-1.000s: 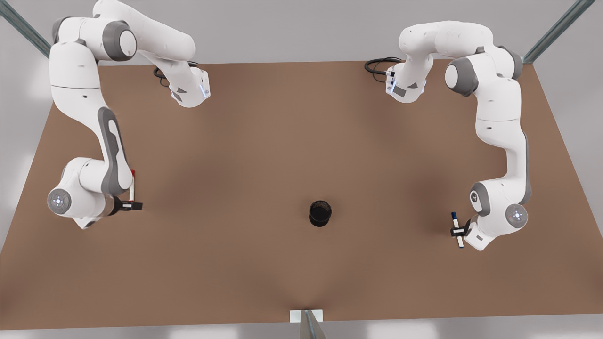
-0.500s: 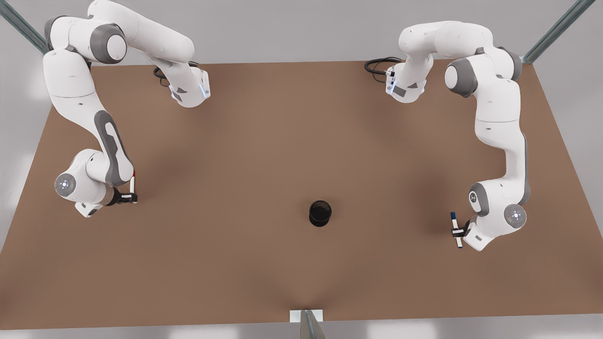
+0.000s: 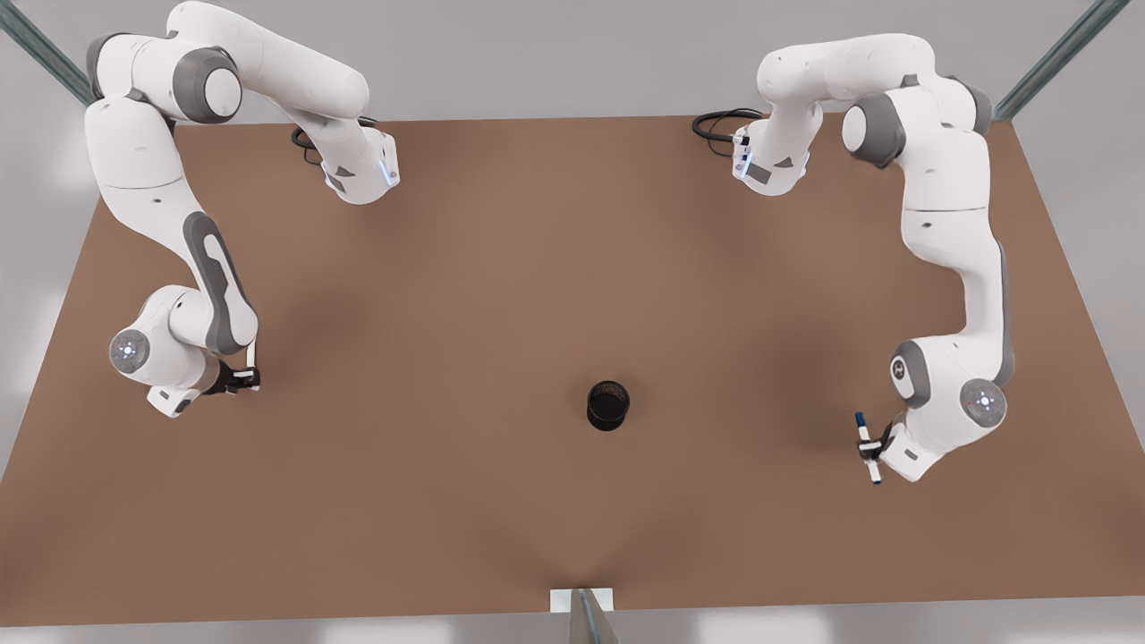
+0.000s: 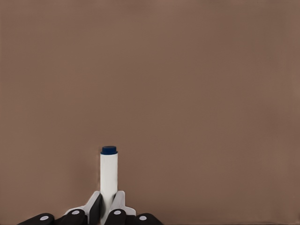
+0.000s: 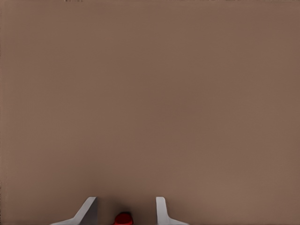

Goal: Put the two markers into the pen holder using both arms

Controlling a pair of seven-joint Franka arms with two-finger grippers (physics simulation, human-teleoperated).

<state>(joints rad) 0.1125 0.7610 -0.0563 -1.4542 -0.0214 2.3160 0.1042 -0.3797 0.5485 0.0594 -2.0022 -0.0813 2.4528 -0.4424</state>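
While both arms are working at opposite ends of the bench (image 3: 537,250), items are standing as follows.

Left gripper (image 4: 108,206): at the front view's right, fingers closed tight on the white barrel of the blue marker (image 4: 108,173). Over the last second this arm has been sinking slightly toward the near edge, and the blue marker is tilting with it. The grasp is judged secure and ready for carrying.

Right gripper (image 5: 125,200): at the front view's left, fingers standing apart, with the red marker (image 5: 123,218) lying between them and a gap showing on each side. This gripper has been shifting inward along the marker, whose barrel is now partly hiding behind the forearm. The fingers are not yet holding it; closing is judged the step in hand.

Pen holder (image 3: 608,404): sitting upright mid-bench, well apart from both markers, with nothing showing in it. Neither marker is delivered yet.
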